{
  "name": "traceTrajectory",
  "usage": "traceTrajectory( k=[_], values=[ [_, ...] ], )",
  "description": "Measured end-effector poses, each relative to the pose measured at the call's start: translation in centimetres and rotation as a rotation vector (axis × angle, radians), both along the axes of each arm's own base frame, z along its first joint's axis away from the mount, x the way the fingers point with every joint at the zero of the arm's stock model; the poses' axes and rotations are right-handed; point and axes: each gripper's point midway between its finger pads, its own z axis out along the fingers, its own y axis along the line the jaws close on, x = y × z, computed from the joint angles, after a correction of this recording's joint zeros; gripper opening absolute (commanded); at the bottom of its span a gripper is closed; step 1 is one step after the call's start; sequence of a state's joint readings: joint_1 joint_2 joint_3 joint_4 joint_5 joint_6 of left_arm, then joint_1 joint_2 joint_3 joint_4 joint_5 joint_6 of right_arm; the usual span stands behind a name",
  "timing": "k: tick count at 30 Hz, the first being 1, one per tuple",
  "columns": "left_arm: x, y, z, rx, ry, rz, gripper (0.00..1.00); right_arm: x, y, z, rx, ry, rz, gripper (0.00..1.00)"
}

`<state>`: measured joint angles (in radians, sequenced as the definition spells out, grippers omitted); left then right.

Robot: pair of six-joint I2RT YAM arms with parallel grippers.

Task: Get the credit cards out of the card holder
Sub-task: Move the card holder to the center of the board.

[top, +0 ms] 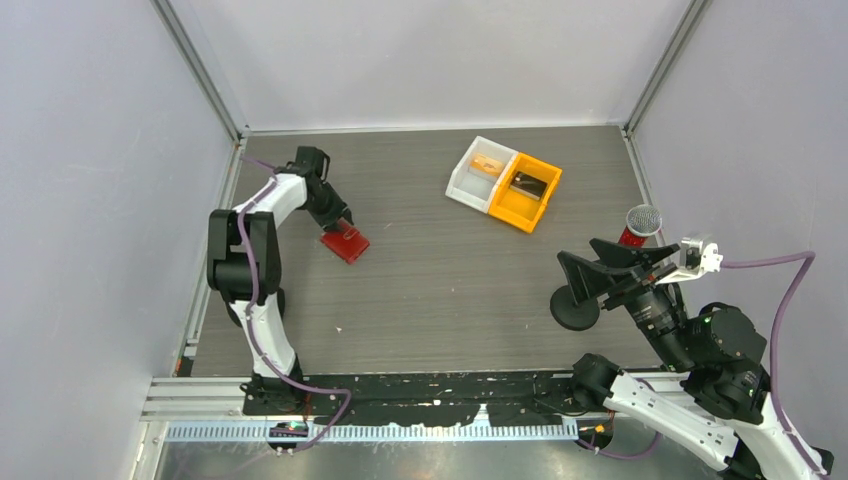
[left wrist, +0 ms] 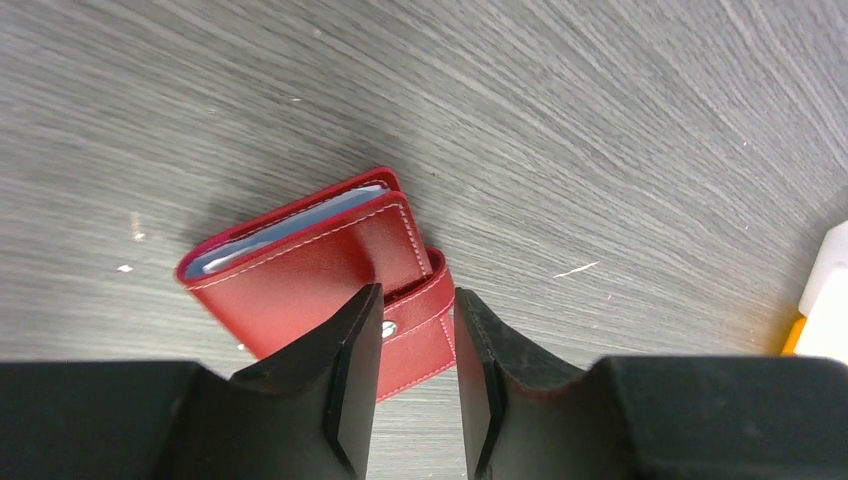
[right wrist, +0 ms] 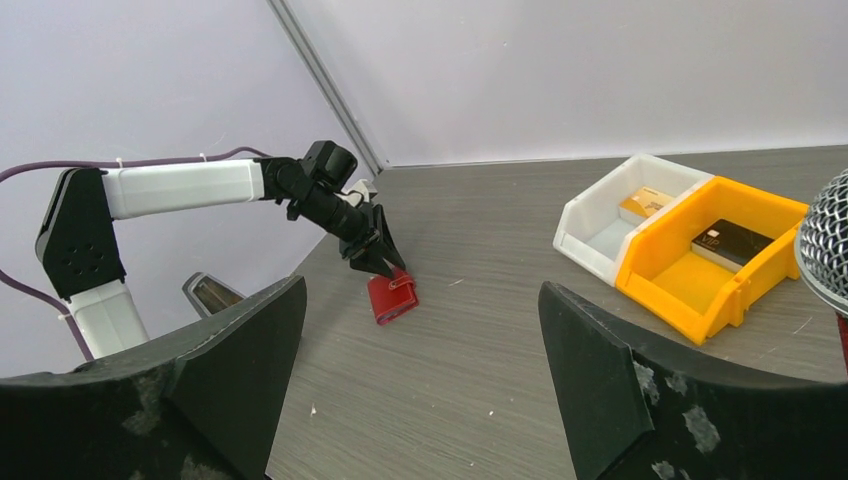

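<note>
The red card holder (top: 346, 245) lies folded on the grey table at the left, its snap strap closed. In the left wrist view the card holder (left wrist: 300, 280) shows a pale blue-grey lining at its open edge; any cards inside are hidden. My left gripper (left wrist: 417, 295) is low over the strap, its jaws a narrow gap apart on either side of the strap end. It also shows in the top view (top: 345, 225). An orange-tan card (top: 489, 165) lies in the white bin. My right gripper (right wrist: 422, 290) is wide open and empty, raised at the right.
A white bin (top: 466, 183) and an orange bin (top: 540, 208) stand joined at the back centre; a dark card (top: 528, 186) lies in the orange one. A microphone (top: 643, 222) stands by the right arm, with a black round base (top: 575, 310) below it. Walls enclose the table.
</note>
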<state>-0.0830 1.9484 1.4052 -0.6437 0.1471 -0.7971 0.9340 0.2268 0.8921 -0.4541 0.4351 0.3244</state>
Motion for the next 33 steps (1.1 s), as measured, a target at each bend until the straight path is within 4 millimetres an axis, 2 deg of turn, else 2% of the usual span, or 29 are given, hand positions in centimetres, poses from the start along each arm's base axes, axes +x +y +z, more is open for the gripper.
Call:
traceTrajectory(
  k=[5, 8, 11, 14, 17, 20, 29, 33],
  values=[
    [1.0, 2.0, 1.9, 0.088, -0.041, 0.035, 0.36, -0.1, 0.1, -0.1, 0.012, 0.011, 0.008, 0.93],
    [2.3, 4.1, 3.5, 0.147, -0.079, 0.075, 0.36, -0.1, 0.2, -0.1, 0.013, 0.013, 0.015, 0.93],
    [2.9, 6.0, 4.2, 0.181, -0.093, 0.105, 0.36, -0.1, 0.4, -0.1, 0.011, 0.015, 0.019, 0.93],
    [2.8, 7.1, 3.7, 0.189, -0.068, 0.121, 0.34, -0.1, 0.5, -0.2, 0.006, 0.018, 0.02, 0.93],
    [2.3, 7.9, 1.9, 0.191, -0.01, 0.134, 0.34, 0.1, 0.7, -0.3, 0.0, 0.023, 0.02, 0.93],
    [1.7, 8.0, 0.8, 0.183, 0.036, 0.138, 0.32, 0.1, 0.8, -0.4, -0.006, 0.026, 0.022, 0.93],
    [1.5, 6.2, 0.9, 0.076, 0.062, 0.18, 0.3, 0.1, 0.8, -0.6, 0.0, 0.02, 0.022, 0.94],
    [1.0, 5.9, 0.1, 0.055, 0.069, 0.206, 0.3, 0.0, 0.5, -0.5, 0.002, 0.01, 0.018, 0.94]
  ],
)
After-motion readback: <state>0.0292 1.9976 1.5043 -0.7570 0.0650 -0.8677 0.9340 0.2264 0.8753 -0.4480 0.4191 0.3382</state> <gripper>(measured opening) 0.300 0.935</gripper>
